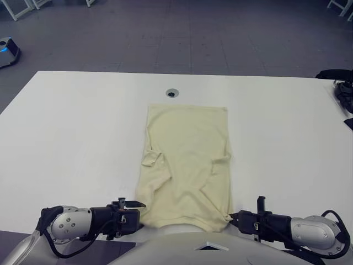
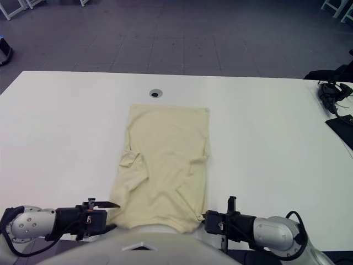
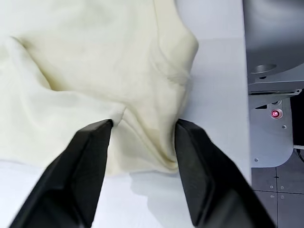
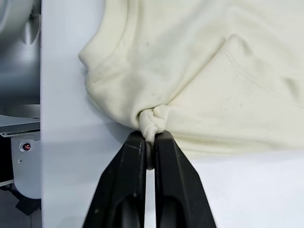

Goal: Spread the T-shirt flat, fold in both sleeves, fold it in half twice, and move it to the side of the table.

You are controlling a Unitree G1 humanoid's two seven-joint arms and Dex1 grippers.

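Pale yellow fabric T-shirt (image 1: pixel 187 160) lies as a long rectangle, sleeves folded in, mid white table (image 1: pixel 71 127), near edge by the robot. Right gripper (image 4: pixel 151 142) pinches a bunched bit of the near right corner. Left gripper (image 3: pixel 144 123) fingers are spread at the near left corner, apparently straddling the fabric.

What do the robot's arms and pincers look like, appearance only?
The left arm and right arm each have a rounded silver-grey wrist housing, black segments ahead of it and looping black cables. The left pincer and right pincer have matte black, wedge-shaped fingers.
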